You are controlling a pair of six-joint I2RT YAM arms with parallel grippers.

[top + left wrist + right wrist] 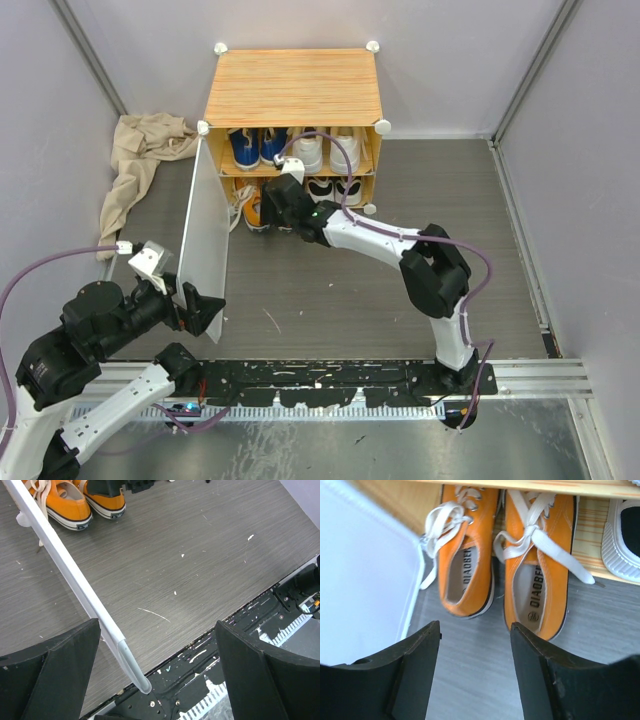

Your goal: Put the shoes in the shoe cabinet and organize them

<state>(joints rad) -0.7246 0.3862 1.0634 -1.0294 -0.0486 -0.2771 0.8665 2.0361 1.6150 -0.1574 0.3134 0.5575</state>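
Grey wood-grain table (350, 290) carries the cabinet (293, 85) at its far side, door (205, 240) standing open. Right gripper (475, 630) gapes wide, holding nothing, just in front of the orange shoes (535, 580); their toes sit in the cabinet's lower left compartment, heels out. Left gripper (157, 627) is wide too, with the door's free edge between its fingers; contact unclear. The top view shows blue shoes (250, 147) and white shoes (325, 150) on the cabinet's shelf.
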